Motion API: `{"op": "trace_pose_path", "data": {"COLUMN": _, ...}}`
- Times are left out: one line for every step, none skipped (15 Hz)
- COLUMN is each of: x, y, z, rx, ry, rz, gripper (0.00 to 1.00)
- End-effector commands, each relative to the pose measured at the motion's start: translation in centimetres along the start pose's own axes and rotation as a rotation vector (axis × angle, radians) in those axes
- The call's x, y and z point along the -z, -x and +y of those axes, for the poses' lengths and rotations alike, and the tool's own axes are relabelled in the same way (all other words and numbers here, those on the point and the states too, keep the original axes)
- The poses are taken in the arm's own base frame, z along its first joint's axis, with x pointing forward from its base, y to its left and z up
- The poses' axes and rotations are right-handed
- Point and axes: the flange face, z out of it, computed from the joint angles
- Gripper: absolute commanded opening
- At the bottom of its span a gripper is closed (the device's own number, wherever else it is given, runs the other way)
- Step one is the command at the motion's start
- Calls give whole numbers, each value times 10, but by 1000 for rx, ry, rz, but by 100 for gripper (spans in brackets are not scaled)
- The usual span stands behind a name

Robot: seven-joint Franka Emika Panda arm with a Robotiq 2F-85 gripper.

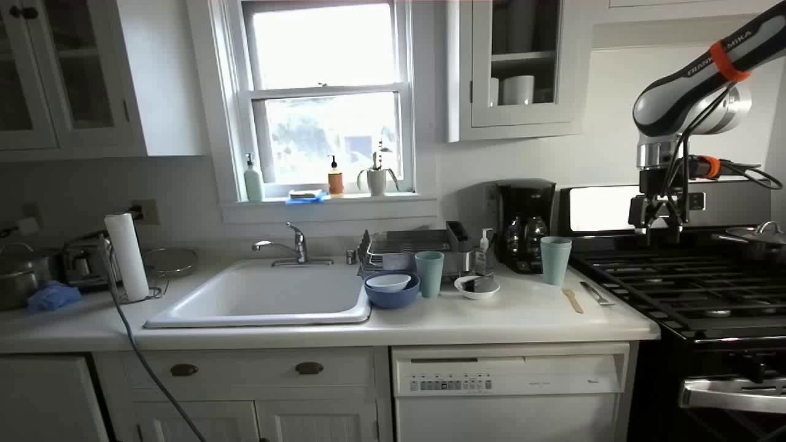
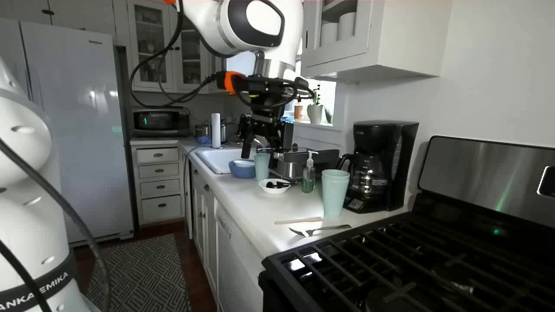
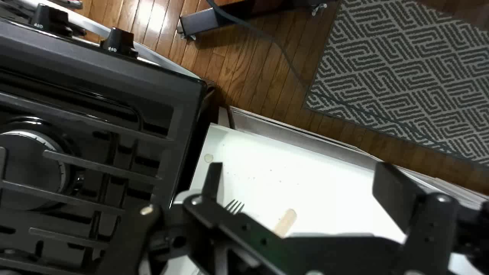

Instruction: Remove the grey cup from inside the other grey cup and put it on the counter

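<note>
Two nested pale grey-green cups (image 1: 556, 261) stand upright on the counter (image 1: 509, 319), beside the coffee maker. They also show in an exterior view (image 2: 334, 195), where the inner cup's rim sits just above the outer one's. A single cup of the same colour (image 1: 429, 274) stands by the dish rack, also in an exterior view (image 2: 262, 167). My gripper (image 1: 659, 230) is open and empty, pointing down, raised above the worktop and apart from the cups. The wrist view shows its spread fingers (image 3: 301, 187) over the counter; no cup shows there.
A wooden utensil (image 1: 572, 301) and a fork (image 1: 595, 293) lie near the nested cups. The black coffee maker (image 2: 381, 167) stands close behind them. The stove (image 2: 390, 264) adjoins the counter. A soap bottle (image 2: 308, 175), white bowl (image 2: 275, 186) and blue bowl (image 1: 393, 299) stand nearby.
</note>
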Motion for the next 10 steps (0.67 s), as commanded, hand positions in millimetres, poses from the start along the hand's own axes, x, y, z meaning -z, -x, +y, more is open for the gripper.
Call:
{"op": "trace_pose_path", "data": {"x": 1, "y": 0, "z": 0, "rx": 0, "ry": 0, "rz": -1, "gripper": 100}}
{"op": "trace_pose_path", "data": {"x": 1, "y": 0, "z": 0, "rx": 0, "ry": 0, "rz": -1, "gripper": 100}}
{"op": "trace_pose_path", "data": {"x": 1, "y": 0, "z": 0, "rx": 0, "ry": 0, "rz": -1, "gripper": 100}}
{"op": "trace_pose_path", "data": {"x": 1, "y": 0, "z": 0, "rx": 0, "ry": 0, "rz": -1, "gripper": 100}}
{"op": "trace_pose_path", "data": {"x": 1, "y": 0, "z": 0, "rx": 0, "ry": 0, "rz": -1, "gripper": 100}}
{"op": "trace_pose_path", "data": {"x": 1, "y": 0, "z": 0, "rx": 0, "ry": 0, "rz": -1, "gripper": 100}}
{"op": "trace_pose_path", "data": {"x": 5, "y": -17, "z": -4, "rx": -33, "ry": -33, "rz": 23, "gripper": 100}}
{"op": "trace_pose_path", "data": {"x": 9, "y": -25, "z": -7, "rx": -73, "ry": -68, "rz": 18, "gripper": 100}}
{"op": "trace_pose_path", "data": {"x": 14, "y": -34, "z": -9, "rx": -122, "ry": -96, "rz": 39, "gripper": 100}}
{"op": "trace_pose_path", "data": {"x": 17, "y": -42, "z": -10, "rx": -183, "ry": -132, "rz": 42, "gripper": 100}}
